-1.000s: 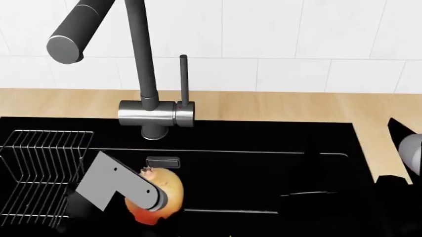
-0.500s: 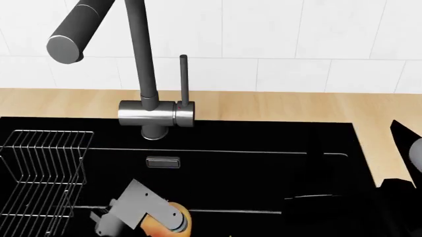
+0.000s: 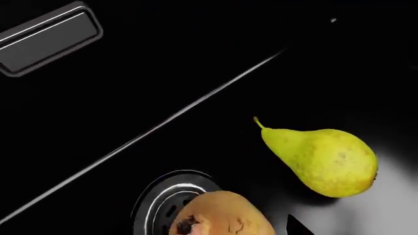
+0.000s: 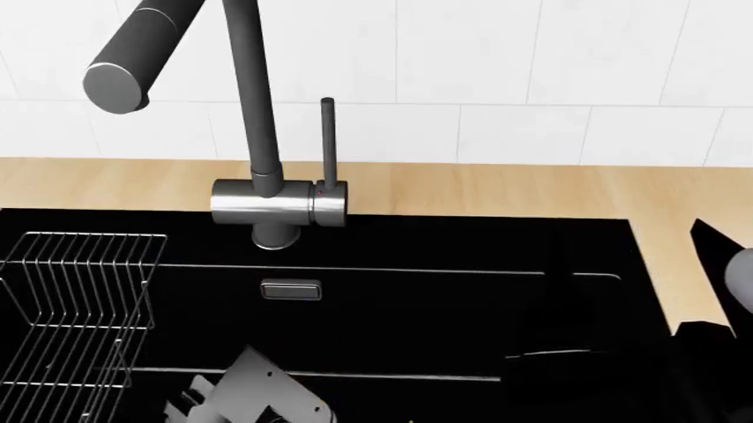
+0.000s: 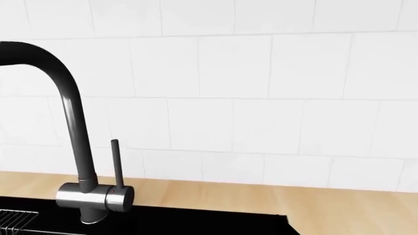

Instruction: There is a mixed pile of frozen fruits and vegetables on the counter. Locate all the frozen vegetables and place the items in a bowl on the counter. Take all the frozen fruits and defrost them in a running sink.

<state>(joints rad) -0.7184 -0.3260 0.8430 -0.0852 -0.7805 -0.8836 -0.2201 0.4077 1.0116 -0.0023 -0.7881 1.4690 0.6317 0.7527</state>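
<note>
In the left wrist view the rounded tan-yellow fruit (image 3: 225, 218) sits right at my left gripper's jaws, just above the round steel drain (image 3: 163, 196) of the black sink (image 3: 196, 63). One dark fingertip (image 3: 297, 228) shows beside it. The yellow pear (image 3: 320, 161) lies on the sink floor close by, stem toward the upper left of that view. In the head view my left arm (image 4: 253, 398) is low in the sink (image 4: 447, 308) at the bottom edge, with the fruit hidden. My right arm (image 4: 732, 278) is at the right edge and its fingers do not show. Vegetables and bowl are out of view.
The tall grey faucet (image 4: 264, 207) with its lever (image 4: 328, 141) stands behind the basin, also in the right wrist view (image 5: 95, 196). A wire rack (image 4: 77, 304) fills the sink's left side. The beige counter (image 4: 495, 189) runs along the tiled wall. An overflow plate (image 4: 291, 290) is on the back wall.
My left arm has moved down and toward me into the sink with the tan-yellow fruit, which has dropped out of the head view. The right arm has barely moved.
</note>
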